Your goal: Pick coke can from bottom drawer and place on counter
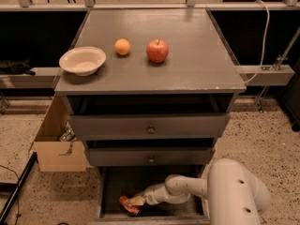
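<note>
My hand (138, 200) is down inside the bottom drawer (110, 186), at the end of my smooth, rounded white arm (187, 186), which reaches in from the right. The hand's pale tip lies against the can (127, 205), a small red metal cylinder lying tilted on its side near the front left of the drawer's dark floor. Whether the hand is clamped on the can or only touching it, I cannot tell. The drawer is pulled out, deep and shadowed, with grey wooden walls. Above it, the two upper drawers (149, 124) are shallower grey wood, each with a small round knob in the middle, and both stand slightly out. The table (197, 55) is a flat, square grey wooden top with slightly chipped edges. On it sit a shallow cream bowl (82, 60) near the left edge, a small round orange (122, 47) just right of the bowl, and a glossy red apple (157, 50) with a stem beside the orange. An open cardboard box (56, 149) stands on the speckled floor (262, 139) to the cabinet's left.
</note>
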### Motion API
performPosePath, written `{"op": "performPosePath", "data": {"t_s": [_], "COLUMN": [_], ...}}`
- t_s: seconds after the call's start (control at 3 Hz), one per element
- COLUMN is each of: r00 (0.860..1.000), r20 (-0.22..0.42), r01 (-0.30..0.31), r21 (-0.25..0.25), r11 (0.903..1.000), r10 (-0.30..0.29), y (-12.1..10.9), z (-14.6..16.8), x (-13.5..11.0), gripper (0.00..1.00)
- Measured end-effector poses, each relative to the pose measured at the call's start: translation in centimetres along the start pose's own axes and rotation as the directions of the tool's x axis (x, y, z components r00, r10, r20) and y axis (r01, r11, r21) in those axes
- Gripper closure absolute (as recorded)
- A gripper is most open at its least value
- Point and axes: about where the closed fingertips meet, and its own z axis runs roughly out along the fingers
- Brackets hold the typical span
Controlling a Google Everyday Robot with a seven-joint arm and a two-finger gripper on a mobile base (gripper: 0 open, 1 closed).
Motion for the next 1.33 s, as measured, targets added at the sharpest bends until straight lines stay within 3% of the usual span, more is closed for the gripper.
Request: {"op": "performPosePath", "data": {"t_s": [0.33,0.67,1.33], "r00": [1.0,1.0,1.0], "r20": [0.0,0.0,-0.021], "r01": [0.0,0.0,-0.008], "r21": [0.0,0.0,0.022], "r11": [1.0,1.0,0.9997], "r10": [0.0,0.0,0.008], "y": [0.0,0.01,-0.39], "z": [0.01,0.01,0.62], "x": [0.0,0.0,-0.62], "gripper": [0.12,0.0,0.0]}}
